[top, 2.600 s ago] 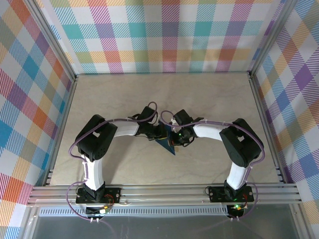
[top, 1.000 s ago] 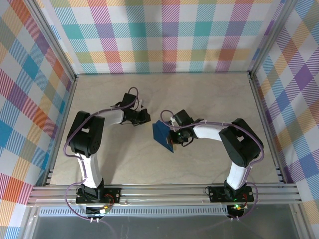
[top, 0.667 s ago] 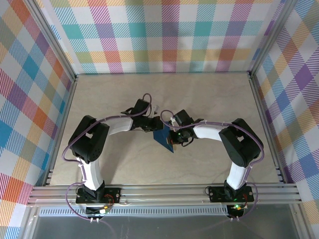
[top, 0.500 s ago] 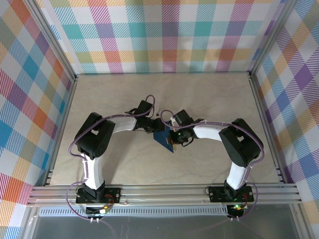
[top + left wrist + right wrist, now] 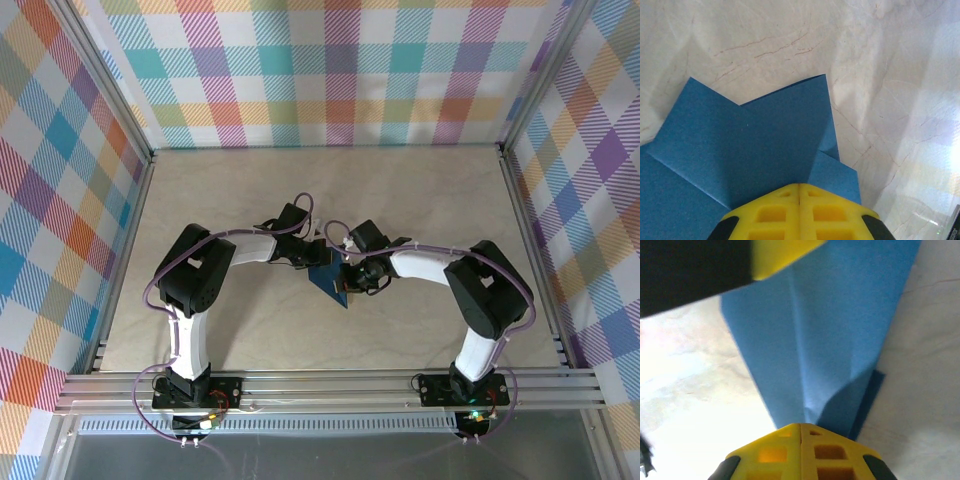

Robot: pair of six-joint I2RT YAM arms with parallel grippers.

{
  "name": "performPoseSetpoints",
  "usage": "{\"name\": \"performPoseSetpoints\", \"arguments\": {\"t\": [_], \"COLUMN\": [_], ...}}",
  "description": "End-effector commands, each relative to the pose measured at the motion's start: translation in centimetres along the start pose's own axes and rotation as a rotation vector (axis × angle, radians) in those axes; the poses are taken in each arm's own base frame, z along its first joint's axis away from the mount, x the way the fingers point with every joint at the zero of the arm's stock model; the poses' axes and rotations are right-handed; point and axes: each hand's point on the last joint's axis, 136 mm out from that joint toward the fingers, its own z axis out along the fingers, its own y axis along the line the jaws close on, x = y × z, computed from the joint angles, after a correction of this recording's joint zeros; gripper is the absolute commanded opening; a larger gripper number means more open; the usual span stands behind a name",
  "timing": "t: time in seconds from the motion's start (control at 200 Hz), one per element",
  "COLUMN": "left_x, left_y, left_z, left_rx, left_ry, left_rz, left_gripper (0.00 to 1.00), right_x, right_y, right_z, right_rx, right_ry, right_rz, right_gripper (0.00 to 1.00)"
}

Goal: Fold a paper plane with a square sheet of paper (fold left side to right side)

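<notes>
The square sheet of paper (image 5: 329,285) is a creased dark-blue shape lying on the table between both arms, one corner pointing toward the near edge. In the left wrist view the paper (image 5: 750,145) shows folded flaps and a diagonal crease. My left gripper (image 5: 799,186) is shut, its yellow tips down on the paper's surface. My right gripper (image 5: 801,426) is also shut, its tips resting on the paper (image 5: 835,315) where two creases meet. From above, the left gripper (image 5: 316,257) sits at the paper's far left edge and the right gripper (image 5: 349,275) at its right edge.
The pale marbled tabletop (image 5: 420,200) stretches around the paper. Checked walls (image 5: 340,70) and aluminium rails (image 5: 330,385) enclose it. One yellow finger of the left gripper (image 5: 785,255) crosses the top of the right wrist view, close over the paper.
The left arm, drawn back to the left a second ago, has swung right and set its shut gripper on the paper's far edge. The right gripper has stayed put.
</notes>
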Motion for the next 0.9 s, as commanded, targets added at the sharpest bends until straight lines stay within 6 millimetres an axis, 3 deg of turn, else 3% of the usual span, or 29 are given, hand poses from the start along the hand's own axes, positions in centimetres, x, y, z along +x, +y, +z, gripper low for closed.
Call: {"name": "performPoseSetpoints", "arguments": {"t": [0.0,0.12,0.635,0.805,0.895], "left_x": [2.5,2.6,2.6,2.6,2.6], "left_y": [2.9,3.0,3.0,3.3,3.5], "left_z": [0.8,0.8,0.8,0.8,0.8], "left_rx": [-0.081,-0.082,-0.083,-0.095,-0.109], "left_ry": [0.06,0.061,0.06,0.056,0.053], "left_rz": [-0.031,-0.031,-0.031,-0.032,-0.034], "left_gripper": [0.0,0.0,0.0,0.0,0.0], "right_x": [-0.8,-1.3,-3.7,-3.0,-1.7], "right_y": [2.2,2.5,0.0,-0.8,-1.7], "right_z": [-1.3,-0.8,1.5,1.8,1.9], "right_rx": [-0.123,-0.156,-0.067,-0.032,-0.004], "right_ry": [-0.024,-0.034,-0.074,-0.047,-0.012], "right_rz": [0.01,0.009,0.021,0.029,0.042], "right_gripper": [0.0,0.0,0.0,0.0,0.0]}}
